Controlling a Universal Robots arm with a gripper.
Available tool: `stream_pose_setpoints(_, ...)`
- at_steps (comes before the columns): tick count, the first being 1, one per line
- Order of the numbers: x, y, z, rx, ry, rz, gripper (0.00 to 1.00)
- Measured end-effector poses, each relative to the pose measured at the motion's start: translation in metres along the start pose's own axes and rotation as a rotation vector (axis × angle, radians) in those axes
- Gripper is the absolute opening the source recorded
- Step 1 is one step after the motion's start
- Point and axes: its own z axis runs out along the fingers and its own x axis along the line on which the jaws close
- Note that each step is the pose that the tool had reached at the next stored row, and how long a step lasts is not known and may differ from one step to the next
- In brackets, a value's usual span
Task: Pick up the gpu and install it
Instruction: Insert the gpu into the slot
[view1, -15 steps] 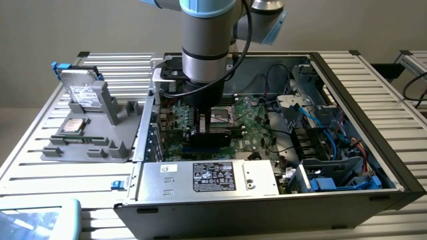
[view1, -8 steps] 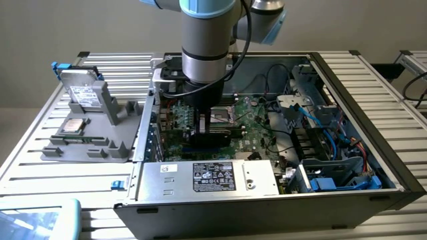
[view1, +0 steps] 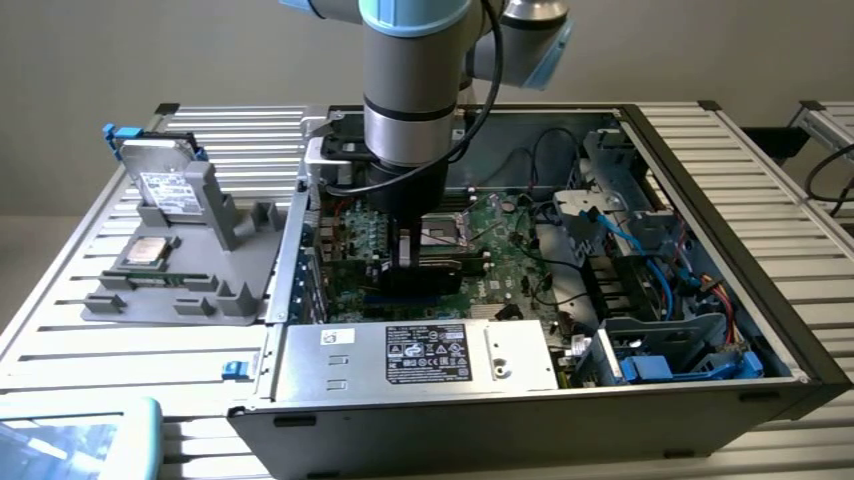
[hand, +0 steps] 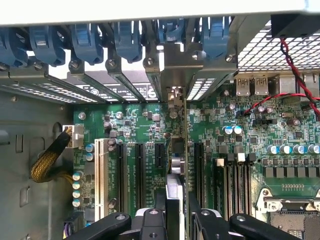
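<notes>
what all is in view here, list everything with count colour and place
computer case: one, black and grey, open on the slatted table
motherboard: one, green, on the floor of the case
gpu: one, seen edge-on, upright over the expansion slots, between the gripper's fingers
power supply: one, silver with a black label, at the case's near edge
CPU socket: one, silver, mid-board beside the arm
grey holder tray: one, on the table at the exterior view's left
hard drive: one, silver with a white label, in the tray
slatted table: one, silver, under everything
arm: one, grey and light blue, reaching down into the case
gripper: one, black, shut on the gpu
</notes>
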Motion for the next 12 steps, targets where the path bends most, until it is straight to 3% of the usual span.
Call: stream_pose_setpoints(12,0.0,0.0,0.0007,-0.0011,0.0,-0.001,0.27)
